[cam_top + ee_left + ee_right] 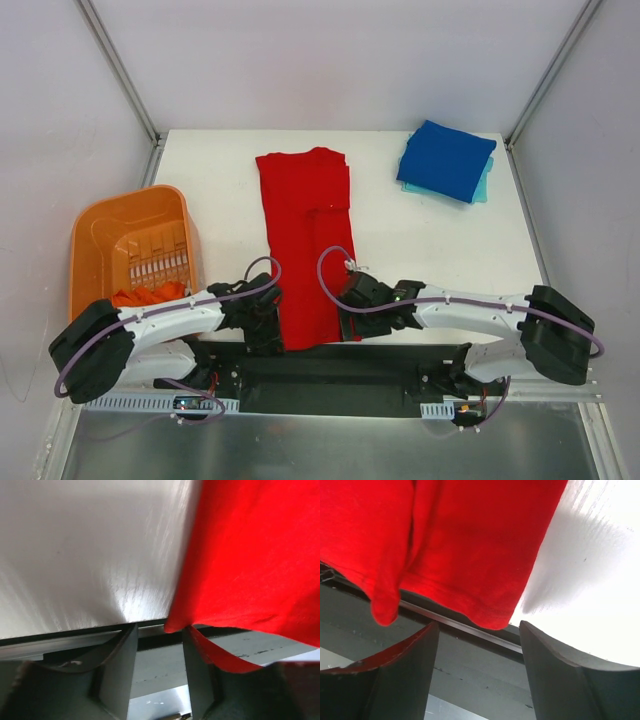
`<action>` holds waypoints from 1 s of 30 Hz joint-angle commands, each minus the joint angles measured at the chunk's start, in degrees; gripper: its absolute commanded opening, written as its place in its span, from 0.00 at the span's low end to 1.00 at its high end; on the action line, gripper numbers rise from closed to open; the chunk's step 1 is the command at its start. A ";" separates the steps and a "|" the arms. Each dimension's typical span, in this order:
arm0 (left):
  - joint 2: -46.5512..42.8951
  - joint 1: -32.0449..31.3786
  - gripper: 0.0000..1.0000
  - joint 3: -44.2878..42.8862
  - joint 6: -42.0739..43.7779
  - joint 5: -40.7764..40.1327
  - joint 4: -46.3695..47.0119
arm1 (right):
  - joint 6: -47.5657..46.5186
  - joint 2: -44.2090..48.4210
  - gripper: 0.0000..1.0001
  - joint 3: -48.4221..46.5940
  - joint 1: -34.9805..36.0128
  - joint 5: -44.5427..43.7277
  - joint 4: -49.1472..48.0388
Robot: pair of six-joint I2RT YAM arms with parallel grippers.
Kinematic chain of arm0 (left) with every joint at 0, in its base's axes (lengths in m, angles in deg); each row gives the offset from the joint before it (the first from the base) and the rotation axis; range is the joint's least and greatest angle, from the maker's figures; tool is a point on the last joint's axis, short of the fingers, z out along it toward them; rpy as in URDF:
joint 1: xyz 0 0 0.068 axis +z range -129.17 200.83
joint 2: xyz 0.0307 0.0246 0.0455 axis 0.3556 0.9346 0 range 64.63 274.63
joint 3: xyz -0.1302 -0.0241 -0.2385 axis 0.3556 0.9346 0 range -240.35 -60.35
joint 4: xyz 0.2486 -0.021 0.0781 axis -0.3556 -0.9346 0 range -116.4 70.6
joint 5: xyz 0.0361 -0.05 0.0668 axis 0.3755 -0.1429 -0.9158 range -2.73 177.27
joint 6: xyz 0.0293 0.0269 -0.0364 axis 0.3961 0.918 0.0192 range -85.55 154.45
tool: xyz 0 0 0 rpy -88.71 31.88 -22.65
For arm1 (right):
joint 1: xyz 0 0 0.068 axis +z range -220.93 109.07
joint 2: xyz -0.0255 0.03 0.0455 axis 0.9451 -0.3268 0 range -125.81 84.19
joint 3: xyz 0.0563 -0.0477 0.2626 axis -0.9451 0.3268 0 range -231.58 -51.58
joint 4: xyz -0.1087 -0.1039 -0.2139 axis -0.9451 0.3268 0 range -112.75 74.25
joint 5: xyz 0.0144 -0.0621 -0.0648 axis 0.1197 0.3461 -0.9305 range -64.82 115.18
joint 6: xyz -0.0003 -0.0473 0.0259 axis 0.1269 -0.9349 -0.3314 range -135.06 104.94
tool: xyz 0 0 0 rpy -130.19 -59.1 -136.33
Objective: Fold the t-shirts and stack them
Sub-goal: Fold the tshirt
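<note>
Red shirt (305,235) lies as a long, smooth strip, folded lengthwise, running from between the two claws straight ahead of them up the table (410,250). Its near hem hangs over the table's near edge. Left of the left claw (159,629) sits the basket (100,225), with an orange-red shirt (150,295) bunched in its near end. Far ahead and to the right of the right claw (479,625), a blue shirt (447,158) lies folded square on a teal shirt (485,186), of which only an edge shows. The left claw's fingers stand apart at the hem's left corner, where a flap of hem lies along its right finger, not pinched. The right claw is spread wide, and the hem's right corner hangs just above its gap.
</note>
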 commanded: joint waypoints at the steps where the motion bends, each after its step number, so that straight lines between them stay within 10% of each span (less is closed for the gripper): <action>1: 1.74 -0.36 0.38 -2.77 0.69 -2.03 1.28 | 1.60 -1.64 0.66 0.81 -0.52 1.10 -1.62; 9: 2.88 -0.36 0.00 -2.86 1.48 -1.77 2.95 | 1.95 -3.05 0.55 1.86 -1.93 -0.13 -1.88; 18: -3.61 -0.36 0.00 1.61 -0.09 0.69 3.13 | 3.01 -3.23 0.10 3.79 -2.02 0.48 -1.36; 30: -16.01 -1.06 0.00 3.82 -0.37 3.24 3.13 | 1.43 0.38 0.01 4.43 0.88 1.71 -4.43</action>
